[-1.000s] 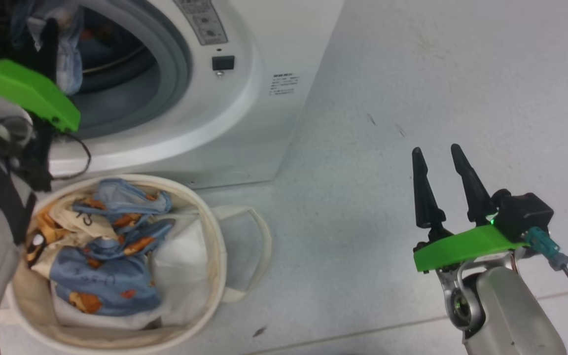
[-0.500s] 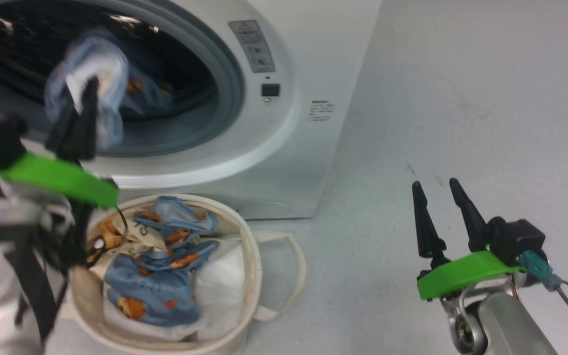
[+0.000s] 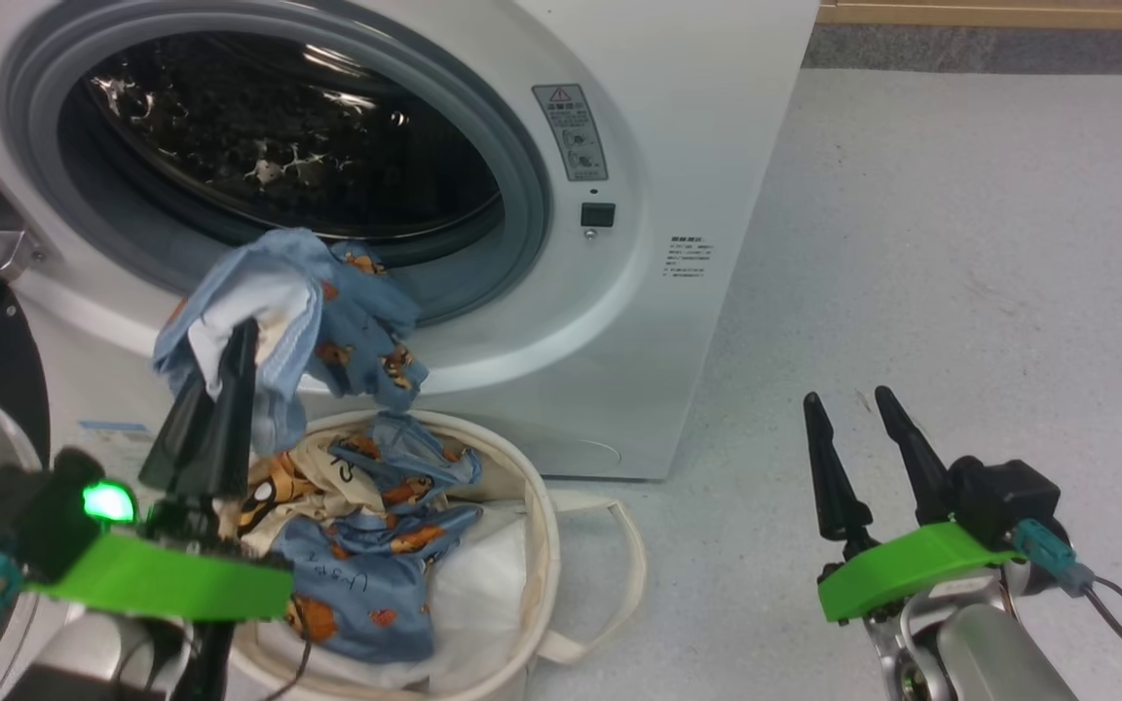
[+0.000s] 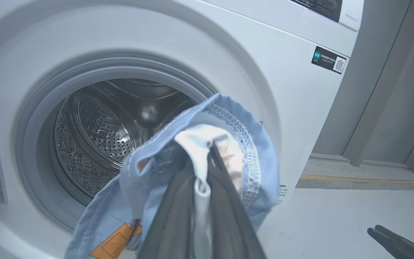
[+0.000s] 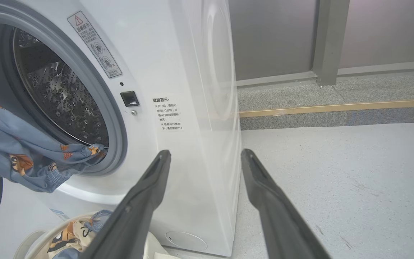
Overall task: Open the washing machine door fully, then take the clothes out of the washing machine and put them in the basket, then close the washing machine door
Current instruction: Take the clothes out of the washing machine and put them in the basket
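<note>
Left hand (image 3: pixel 243 336) has pulled clothes (image 3: pixel 356 321) from drum (image 3: pixel 279 146) — over basket (image 3: pixel 546 545).

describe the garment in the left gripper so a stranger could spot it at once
Find the big white washing machine with its open drum, and the cream basket on the floor below it. Between them, the left gripper pinches a light-blue garment with orange cartoon animals. Unlike the matching clothes lying in the basket, it hangs in mid-air.
</note>
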Tool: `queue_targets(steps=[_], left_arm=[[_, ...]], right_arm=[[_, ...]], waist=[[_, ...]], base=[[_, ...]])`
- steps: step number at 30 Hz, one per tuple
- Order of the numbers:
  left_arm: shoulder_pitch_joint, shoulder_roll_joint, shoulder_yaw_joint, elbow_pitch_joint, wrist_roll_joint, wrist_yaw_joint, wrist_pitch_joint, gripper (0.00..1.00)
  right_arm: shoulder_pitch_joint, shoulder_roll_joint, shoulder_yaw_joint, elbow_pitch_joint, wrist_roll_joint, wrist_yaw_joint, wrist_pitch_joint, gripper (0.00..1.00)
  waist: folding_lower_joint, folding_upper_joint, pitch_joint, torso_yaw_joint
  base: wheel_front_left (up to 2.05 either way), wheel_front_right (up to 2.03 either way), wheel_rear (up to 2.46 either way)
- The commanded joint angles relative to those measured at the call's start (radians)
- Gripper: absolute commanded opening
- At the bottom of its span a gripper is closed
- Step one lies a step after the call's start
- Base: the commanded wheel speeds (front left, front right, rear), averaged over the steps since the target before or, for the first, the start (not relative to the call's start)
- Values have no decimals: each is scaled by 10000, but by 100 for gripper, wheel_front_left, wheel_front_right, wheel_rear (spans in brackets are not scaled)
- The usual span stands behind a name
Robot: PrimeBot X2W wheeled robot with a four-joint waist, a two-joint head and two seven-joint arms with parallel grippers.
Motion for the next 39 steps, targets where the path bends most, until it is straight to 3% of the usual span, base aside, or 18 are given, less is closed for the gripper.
queue_targets(steps=[1, 4, 9, 20, 26, 33, 39], left_arm=[[-138, 467, 547, -511, 117, 157, 12, 0], [235, 549, 588, -515, 158, 372, 66, 0], [531, 330, 507, 471, -355, 118, 98, 0], [-715, -786, -311, 5570, -1021, -1463, 89, 0], [-2075, -1412, -807, 8642, -1050, -1985, 114, 0], [-3419, -1841, -1167, 11302, -1414, -2174, 235, 0], [-3962, -1929, -1490, 12247, -1783, -2184, 511, 0]], right_arm=[[35, -79, 211, -261, 61, 8, -122, 100], [6, -76, 280, -242, 61, 8, -122, 100], [-39, -151, 279, -247, 64, 8, -122, 100], [-364, -246, 249, -430, 28, 8, -122, 100], [-606, -261, 126, -619, -42, 8, -122, 100], [-857, -232, -79, -886, -153, 8, -122, 100], [-1010, -194, -202, -1063, -218, 8, -122, 100]], waist=[[0, 0, -16, 23], [0, 0, -16, -16], [0, 0, 13, -124], [0, 0, 933, -453], [0, 0, 1732, -724], [0, 0, 2591, -1069], [0, 0, 3133, -1311]], base=[[0, 0, 0], [0, 0, 0], [0, 0, 0], [0, 0, 0], [0, 0, 0], [0, 0, 0], [0, 0, 0]])
